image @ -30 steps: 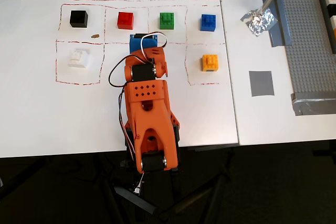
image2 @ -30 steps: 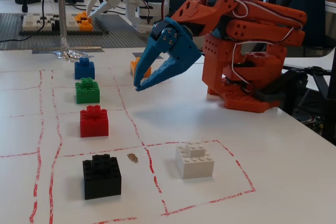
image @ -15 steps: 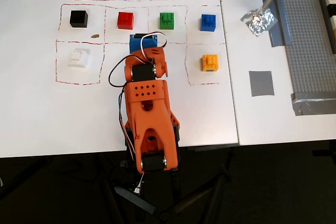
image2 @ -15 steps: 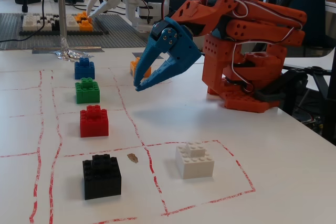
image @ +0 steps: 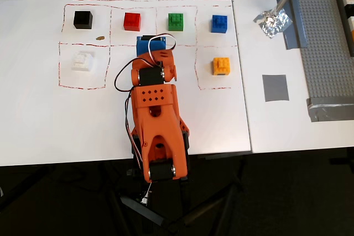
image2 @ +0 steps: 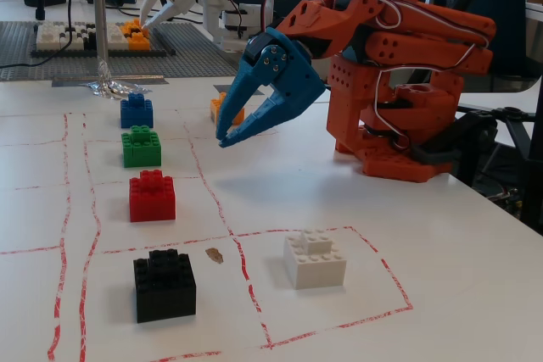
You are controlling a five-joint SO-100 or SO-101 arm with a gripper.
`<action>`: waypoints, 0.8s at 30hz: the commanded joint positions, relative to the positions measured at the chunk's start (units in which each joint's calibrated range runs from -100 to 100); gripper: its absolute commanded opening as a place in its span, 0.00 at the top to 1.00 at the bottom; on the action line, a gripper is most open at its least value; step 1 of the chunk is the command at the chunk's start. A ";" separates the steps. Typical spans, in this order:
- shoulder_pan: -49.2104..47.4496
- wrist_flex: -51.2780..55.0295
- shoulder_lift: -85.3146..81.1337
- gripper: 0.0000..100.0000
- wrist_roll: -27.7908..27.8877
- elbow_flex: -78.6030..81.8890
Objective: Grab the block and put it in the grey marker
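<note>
The white block [image: 83, 61] [image2: 315, 259] sits alone inside a red-outlined square on the white table, left of the arm in the overhead view. The grey marker [image: 275, 88] is a flat dark-grey square on the right part of the table; the fixed view shows only part of it. My blue gripper [image: 150, 42] [image2: 222, 141] hangs above the table in the middle of the grid, well away from the block. Its fingertips meet and hold nothing.
Black [image: 83, 19], red [image: 132, 21], green [image: 176, 21] and blue [image: 220, 23] bricks stand in a row beyond the gripper. An orange-yellow brick [image: 221, 66] lies to its right. Crumpled foil [image: 272, 21], a tape strip [image: 296, 23] and a grey baseplate [image: 326, 37] lie near the marker.
</note>
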 commanded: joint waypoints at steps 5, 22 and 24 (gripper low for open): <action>4.10 -2.77 2.93 1.00 1.07 -2.91; -10.02 21.96 44.38 1.00 2.10 -62.83; -16.37 26.62 47.91 1.00 2.49 -68.36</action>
